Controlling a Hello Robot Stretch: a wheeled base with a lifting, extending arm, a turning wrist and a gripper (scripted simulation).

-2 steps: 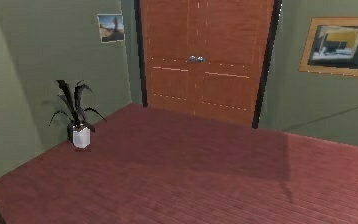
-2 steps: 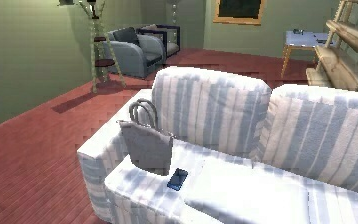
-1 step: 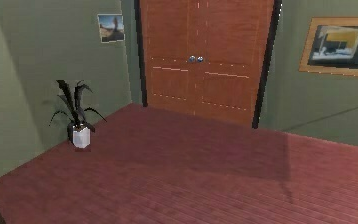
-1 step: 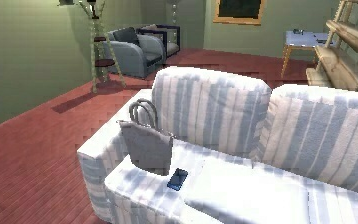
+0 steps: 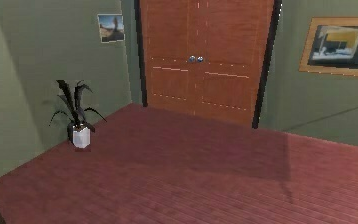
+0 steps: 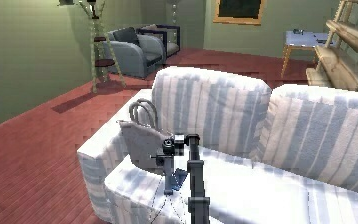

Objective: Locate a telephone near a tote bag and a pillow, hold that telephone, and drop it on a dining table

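From where I stood, the arm (image 6: 195,185) hung out over the striped sofa (image 6: 287,190). The fingers (image 6: 164,148) stood against the grey tote bag (image 6: 139,140), which sat at the seat's end by the armrest, next to a fat striped back cushion (image 6: 209,105). I couldn't tell whether the fingers were apart or together, nor whether they had anything in them, with the bag right behind. A small dark thing (image 6: 177,180) lay on the seat just beside the arm, nearer than the bag. I took it for the telephone, though its shape was hard to make out. To my mind the grasp wanted care: settle on the dark thing rather than the bag's cloth or handles, come at it square, press little into the soft seat, then lift straight up and clear before the base drove anywhere.
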